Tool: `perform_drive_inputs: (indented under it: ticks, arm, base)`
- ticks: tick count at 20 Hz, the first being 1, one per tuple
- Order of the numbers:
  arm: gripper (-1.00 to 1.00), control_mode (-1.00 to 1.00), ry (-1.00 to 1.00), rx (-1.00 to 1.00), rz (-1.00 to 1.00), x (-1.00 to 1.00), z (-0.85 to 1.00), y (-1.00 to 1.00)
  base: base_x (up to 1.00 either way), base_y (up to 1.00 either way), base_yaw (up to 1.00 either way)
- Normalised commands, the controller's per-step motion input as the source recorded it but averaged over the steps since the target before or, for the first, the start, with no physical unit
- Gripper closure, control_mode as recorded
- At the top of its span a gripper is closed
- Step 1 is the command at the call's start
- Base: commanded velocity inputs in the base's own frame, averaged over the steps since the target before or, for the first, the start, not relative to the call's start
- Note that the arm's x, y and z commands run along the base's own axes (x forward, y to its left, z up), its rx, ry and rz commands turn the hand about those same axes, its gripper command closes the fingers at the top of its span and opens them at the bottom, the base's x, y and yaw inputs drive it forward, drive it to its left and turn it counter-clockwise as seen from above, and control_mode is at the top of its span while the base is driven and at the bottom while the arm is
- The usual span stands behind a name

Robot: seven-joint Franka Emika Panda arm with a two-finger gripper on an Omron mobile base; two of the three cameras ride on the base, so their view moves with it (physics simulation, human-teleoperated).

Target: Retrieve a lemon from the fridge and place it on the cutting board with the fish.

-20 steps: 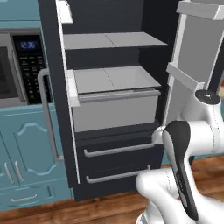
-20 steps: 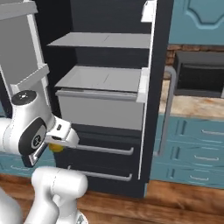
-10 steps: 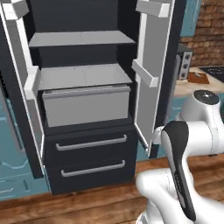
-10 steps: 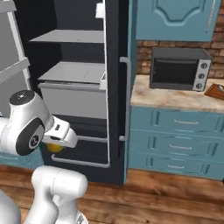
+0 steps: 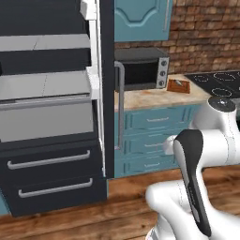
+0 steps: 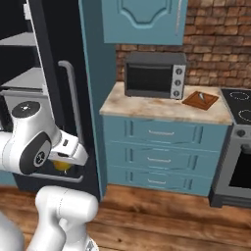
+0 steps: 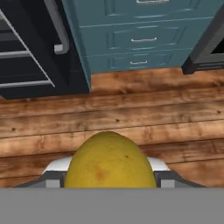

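Hand view: end effector (image 7: 109, 181) clamped on lemon (image 7: 109, 161), wooden floor (image 7: 131, 113) beyond

The lemon (image 7: 109, 161) in the hand view is cut off at 6 o'clock by the grey band, and the grey gripper (image 7: 109, 177) fingers can be made out on both sides of it. In the right base view the lemon (image 6: 62, 165) is a small yellow sliver, mostly covered by the white arm. The fridge (image 5: 51, 117) runs off the left base view at 9 and 12 o'clock, with its open door edge-on. On the board (image 6: 200, 99), at 2 o'clock in the right base view, the fish (image 6: 200, 96) is too small to tell apart clearly. The stove at 3 o'clock is cropped.
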Motion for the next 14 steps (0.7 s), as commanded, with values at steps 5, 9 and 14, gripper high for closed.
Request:
perform_drive_inputs:
  ticks: [5,9,14]
  arm:
    - [1.0,1.0,0.0,0.0,0.0,0.0,0.0,0.0]
    - [1.0,1.0,0.0,0.0,0.0,0.0,0.0,0.0]
    - [1.0,1.0,0.0,0.0,0.0,0.0,0.0,0.0]
  base:
    - [0.13,-0.96,-0.04]
    - [0.49,-0.69,-0.07]
    - [0.68,-0.48,-0.09]
